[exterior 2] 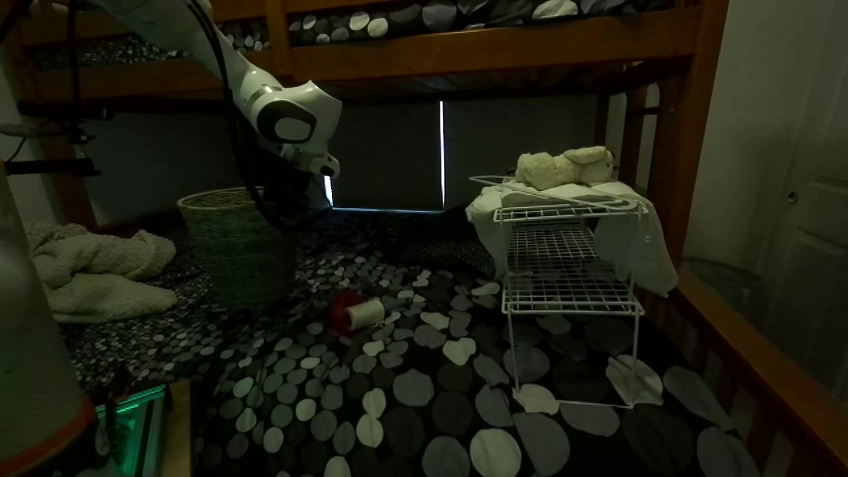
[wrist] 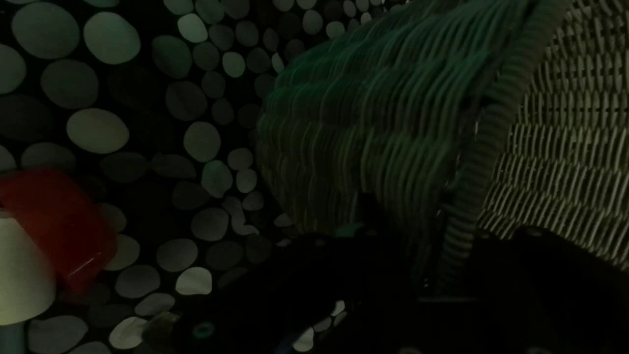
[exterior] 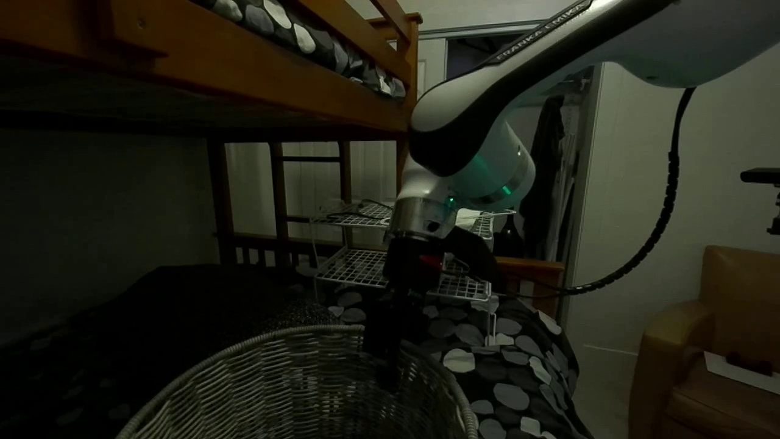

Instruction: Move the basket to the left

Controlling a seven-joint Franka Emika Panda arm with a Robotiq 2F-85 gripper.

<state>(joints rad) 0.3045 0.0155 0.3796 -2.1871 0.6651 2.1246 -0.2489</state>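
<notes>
My black pincer (wrist: 428,231) straddles the rim (wrist: 494,130) of the round grey-brown wicker basket (exterior 2: 228,255), left of centre in an exterior view; whether it's pinching, I can't tell. Reach seems done, leftward move remaining.

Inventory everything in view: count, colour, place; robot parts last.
Bunk bed: 1, orange-brown, framing scene
Dotted bedding: count unclear, black, grey, white, both levels
Basket: 1, grey-brown, on bed
Wire rack: 1, white, on bed
Cloth: 1, white, draped on rack
Plush toy: 1, cream, on cloth
Fluffy blanket: 1 heap, cream, near basket
Roll: 1, white, on bed
Red piece: 1, red, by roll
Armchair: 1, tan, right in an exterior view
Flat item: 1, white, on armchair
Door: at least 1, pale, background
Arm: 1, white and black, over bed
Cable: at least 1, black, along arm
Gripper: 1, black, astride basket rim, grip unclear
</notes>
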